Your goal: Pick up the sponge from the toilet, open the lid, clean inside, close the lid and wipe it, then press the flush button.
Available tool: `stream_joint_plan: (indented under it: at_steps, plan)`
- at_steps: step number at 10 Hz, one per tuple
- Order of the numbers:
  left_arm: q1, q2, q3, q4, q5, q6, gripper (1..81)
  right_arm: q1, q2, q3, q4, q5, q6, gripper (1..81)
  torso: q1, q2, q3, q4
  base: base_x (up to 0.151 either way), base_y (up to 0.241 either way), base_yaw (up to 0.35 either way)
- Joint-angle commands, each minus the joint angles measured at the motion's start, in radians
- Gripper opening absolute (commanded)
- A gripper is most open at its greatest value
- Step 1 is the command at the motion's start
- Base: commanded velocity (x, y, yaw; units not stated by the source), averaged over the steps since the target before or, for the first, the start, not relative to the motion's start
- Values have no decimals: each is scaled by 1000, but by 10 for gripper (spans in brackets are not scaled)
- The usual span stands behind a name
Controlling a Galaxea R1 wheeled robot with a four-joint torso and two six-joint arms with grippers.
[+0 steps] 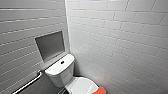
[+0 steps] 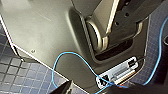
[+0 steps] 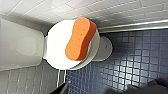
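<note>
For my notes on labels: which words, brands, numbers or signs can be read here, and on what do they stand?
None can be read.
The toilet, the sponge and the flush button show no writing.
The white panel on the robot's body, in the left wrist view, is too blurred to tell.

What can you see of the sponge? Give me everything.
The sponge is orange-red with a peanut-like outline, pinched at the middle, and a finely pitted, foam-like top. A darker orange-red side shows under one long edge. It lies flat on the closed white lid of the toilet, toward the lid's front, with one rounded end at or just past the lid's edge. Nothing else touches it.
</note>
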Motion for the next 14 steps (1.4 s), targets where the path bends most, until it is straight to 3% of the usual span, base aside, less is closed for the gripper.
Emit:
stream_joint_plan:
  at_steps: [1, 2, 4, 6, 10, 12, 14]
  plan:
    - [9, 4, 3, 9, 65, 6, 811, 156, -33, -3, 13, -63, 2, 811, 61, -94, -21, 0, 0, 0, 0]
    - [10, 4, 3, 9, 65, 6, 811, 174, -29, -8, 15, -72, 2, 811, 85, -133, -95, 0, 0, 0, 0]
    - [12, 8, 2, 9, 65, 6, 811, 214, -20, -10, 14, -75, 21, 811, 120, -189, -124, 0, 0, 0, 0]
    - [15, 11, 5, 9, 70, 4, 811, 246, -1, -17, 15, -115, 21, 811, 164, -258, -189, 0, 0, 0, 0]
    - [33, 34, 2, 13, 65, 6, 811, 283, 73, -66, 23, -118, 24, 811, 259, -408, -327, 0, 0, 0, 0]
    - [33, 35, 2, 13, 65, 6, 811, 311, 143, -149, 85, -152, 24, 811, 305, -479, -289, 0, 0, 0, 0]
    - [35, 35, 2, 12, 65, 6, 811, 346, 184, -191, 147, -175, 24, 811, 346, -543, -302, 0, 0, 0, 0]
